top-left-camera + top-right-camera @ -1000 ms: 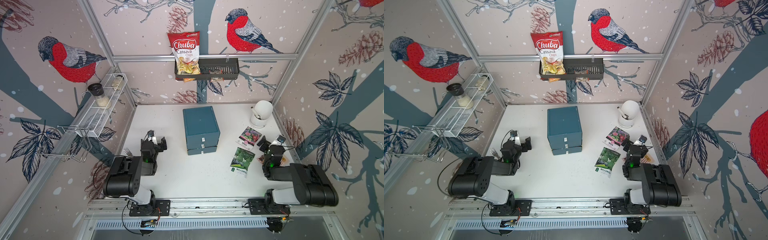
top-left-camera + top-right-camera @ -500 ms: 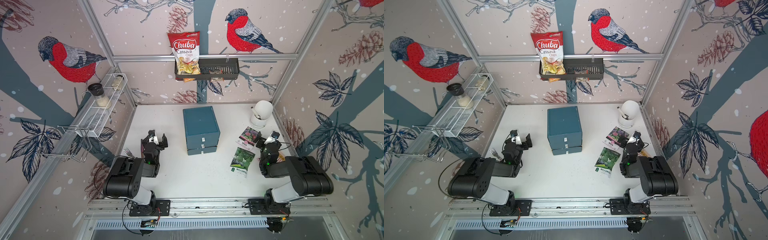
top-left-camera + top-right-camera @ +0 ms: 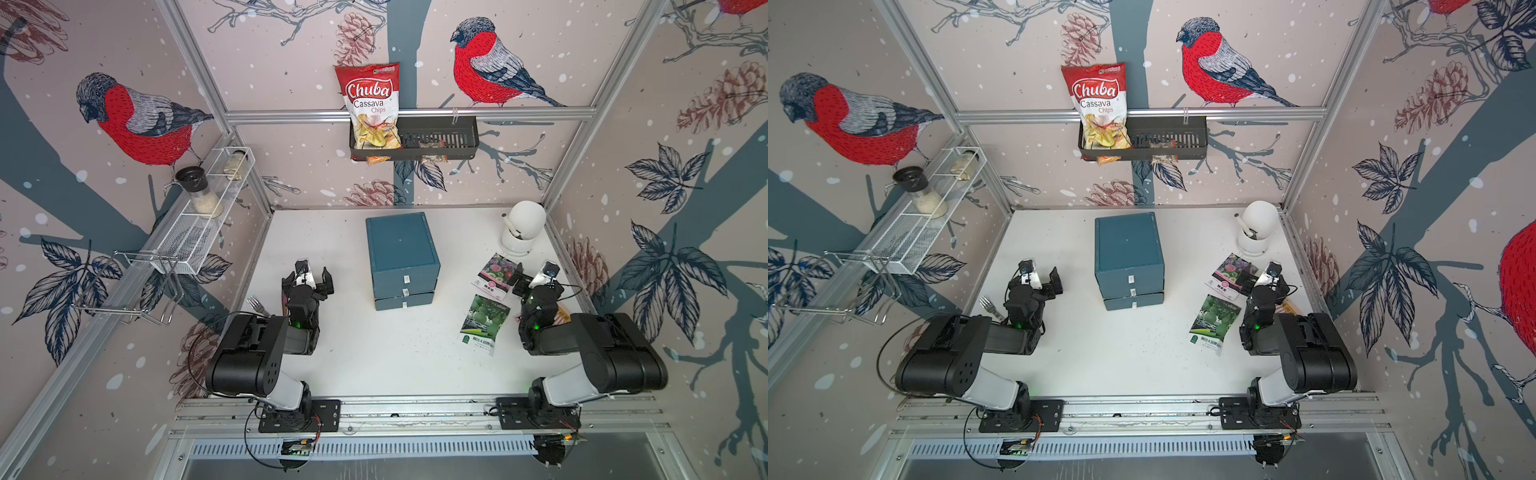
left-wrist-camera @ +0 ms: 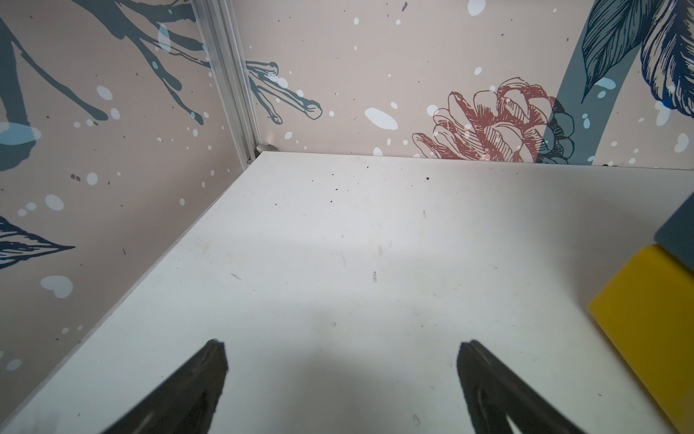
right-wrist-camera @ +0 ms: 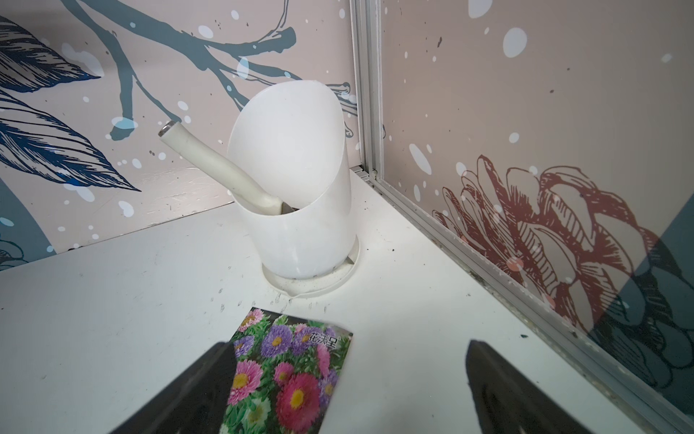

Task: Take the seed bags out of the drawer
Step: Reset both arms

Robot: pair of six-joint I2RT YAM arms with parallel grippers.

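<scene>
Table (image 3: 374,353): white, carrying what it carried a second ago; nothing on it has shifted.
Right arm (image 3: 598,353): this is what we see changed. A second ago its wrist lay nearer the right wall and nearer the rail; it has since swung in and toward the far wall.
Left arm (image 3: 257,353): nearly as it was, the wrist only a touch further toward the far wall.
Drawer unit (image 3: 401,245): teal, mid-table, its three fronts looking pushed in, same as before.
Green seed bag (image 3: 484,320): out of the drawer, flat on the table between the drawer unit and the right arm, unmoved.
Flower seed bag (image 5: 289,375): also out, flat, just past the green one and near the white holder (image 3: 521,226).
Orange-yellow seed bag (image 3: 1289,308): we see only a sliver of it by the right wrist (the arm hides the rest).
Right gripper (image 5: 349,345): jaws spread wide and holding nothing; one finger now overlaps the flower bag's edge, though we cannot tell whether it touches.
Left gripper (image 4: 341,344): jaws spread wide and empty over bare table, well apart from every bag.
</scene>
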